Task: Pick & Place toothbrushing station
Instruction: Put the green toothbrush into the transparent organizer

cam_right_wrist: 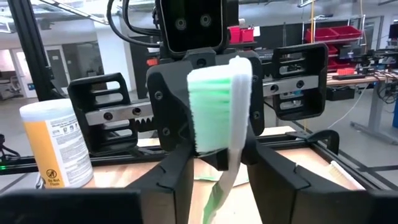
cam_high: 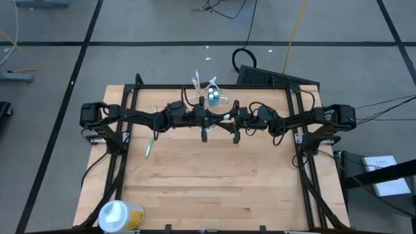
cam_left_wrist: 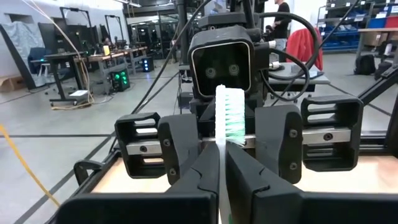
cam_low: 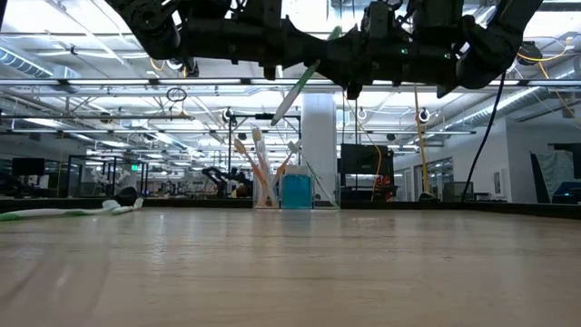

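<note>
Facing each other above the middle of the table [cam_high: 208, 195], your two arms meet over one white-and-green toothbrush [cam_left_wrist: 229, 118]. Your left gripper [cam_high: 205, 135] is clenched on its handle, bristle head sticking up between the fingers. Your right gripper [cam_high: 235, 138] sits around the brush head; whether it is pinching or loose you cannot tell. The clear holder [cam_low: 292, 191] stands at the far edge with brushes and a blue cup inside. Another green toothbrush [cam_high: 151, 140] lies on the left side, and a white-and-yellow tub [cam_high: 117, 214] sits at the near left corner.
</note>
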Robot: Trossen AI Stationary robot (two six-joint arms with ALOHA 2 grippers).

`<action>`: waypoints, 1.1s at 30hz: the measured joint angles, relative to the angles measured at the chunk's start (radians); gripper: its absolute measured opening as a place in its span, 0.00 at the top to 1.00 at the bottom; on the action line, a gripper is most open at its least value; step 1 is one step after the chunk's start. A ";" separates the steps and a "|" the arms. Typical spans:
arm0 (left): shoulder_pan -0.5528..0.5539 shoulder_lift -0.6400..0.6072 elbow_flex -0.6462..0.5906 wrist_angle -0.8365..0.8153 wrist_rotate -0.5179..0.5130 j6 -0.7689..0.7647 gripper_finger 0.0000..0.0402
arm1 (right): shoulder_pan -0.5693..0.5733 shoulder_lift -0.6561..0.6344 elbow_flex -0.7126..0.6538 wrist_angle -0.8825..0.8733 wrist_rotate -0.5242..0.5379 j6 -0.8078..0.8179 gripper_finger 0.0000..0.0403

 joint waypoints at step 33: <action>-0.008 -0.071 -0.001 -0.110 0.007 -0.016 0.98 | 0.000 0.000 -0.001 0.010 0.000 0.000 0.68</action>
